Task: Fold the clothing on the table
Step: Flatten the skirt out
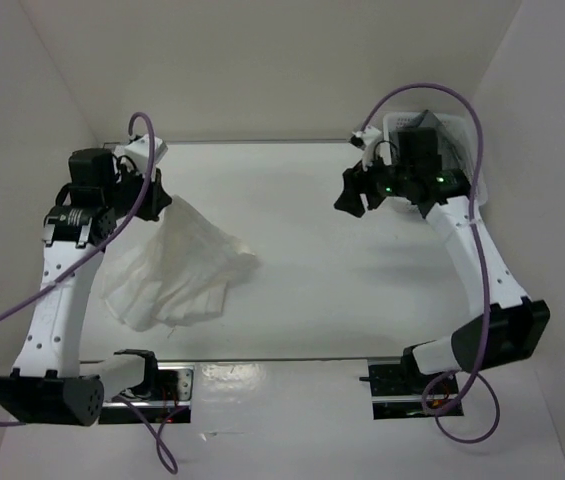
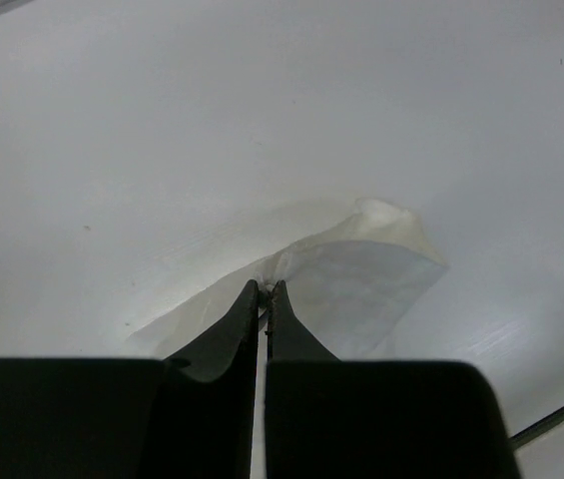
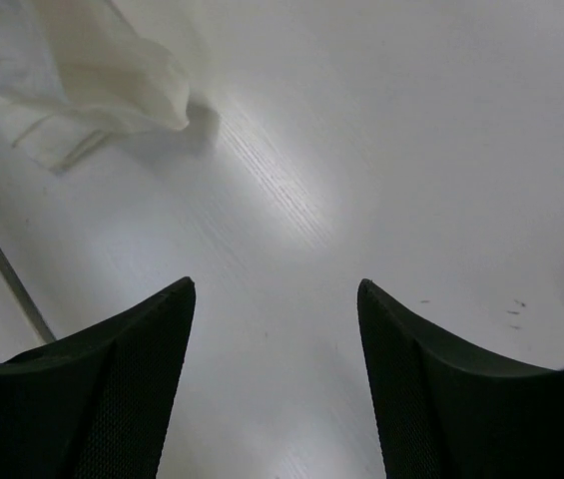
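Rail: metal rail (image 1: 282,359) runs along the near edge, between the 2 arm bases.
Table: white tabletop (image 1: 362,290), pretty glossy, with light glare in both wrist views.
Skirt: white pleated skirt (image 1: 177,270) sits on the left half of the table, kinda bunched into a rough fan. The wide end lies flat toward the near-left. The narrow end is pulled up to a peak at the far-left, and 1 fold pokes out to the right.
Left gripper: left gripper (image 1: 152,200) is at that peak, jaws pinched tight together on a thin bit of the skirt's fabric. Its wrist view shows cloth right at the tips and the rest draping away below them.
Right gripper: right gripper (image 1: 354,197) hangs over the far right part of the table, fingers spread wide with nothing between them, just bare tabletop below. It's well apart from the skirt.
Basket: white mesh basket (image 1: 452,125) sits in the far right corner, behind the right gripper and partly hidden by the arm.
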Controlling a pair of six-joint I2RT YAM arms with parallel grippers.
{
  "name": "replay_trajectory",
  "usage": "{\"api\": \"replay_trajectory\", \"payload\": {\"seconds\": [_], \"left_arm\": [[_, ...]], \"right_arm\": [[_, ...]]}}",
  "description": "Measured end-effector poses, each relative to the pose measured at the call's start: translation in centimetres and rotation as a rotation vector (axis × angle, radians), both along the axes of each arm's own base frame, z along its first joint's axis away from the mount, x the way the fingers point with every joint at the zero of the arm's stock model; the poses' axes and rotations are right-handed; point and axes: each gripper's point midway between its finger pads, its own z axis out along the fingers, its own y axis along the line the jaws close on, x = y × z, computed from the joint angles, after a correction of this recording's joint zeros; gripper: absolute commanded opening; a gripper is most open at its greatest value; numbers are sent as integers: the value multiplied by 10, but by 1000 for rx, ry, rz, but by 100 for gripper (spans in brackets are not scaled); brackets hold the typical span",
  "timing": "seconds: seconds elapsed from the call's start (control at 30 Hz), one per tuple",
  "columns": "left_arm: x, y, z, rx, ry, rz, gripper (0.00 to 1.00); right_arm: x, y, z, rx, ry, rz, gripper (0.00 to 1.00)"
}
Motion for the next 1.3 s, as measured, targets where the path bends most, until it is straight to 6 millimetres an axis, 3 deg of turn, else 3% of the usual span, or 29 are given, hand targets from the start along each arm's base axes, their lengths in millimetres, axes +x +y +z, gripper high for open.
{"api": "replay_trajectory", "payload": {"seconds": [0.17, 0.3, 0.43, 0.6, 0.77, 0.97, 1.2, 1.3], "left_arm": [[40, 2, -26, 14, 94, 18, 0], [70, 9, -48, 47, 128, 59, 0], [90, 17, -69, 79, 153, 103, 0], [103, 44, -101, 124, 197, 196, 0], [109, 94, -135, 163, 266, 336, 0], [107, 149, -152, 192, 306, 482, 0], [99, 156, -177, 213, 352, 507, 0], [91, 155, -193, 216, 394, 504, 0]], "right_arm": [[14, 39, -64, -93, 133, 66, 76], [8, 78, -117, -183, 236, 151, 77], [-1, 114, -150, -240, 287, 228, 77], [7, 141, -168, -239, 318, 256, 77], [24, 155, -186, -227, 340, 231, 77], [22, 180, -206, -225, 388, 230, 74], [15, 209, -217, -187, 436, 208, 74], [24, 219, -216, -144, 438, 172, 73]]}}
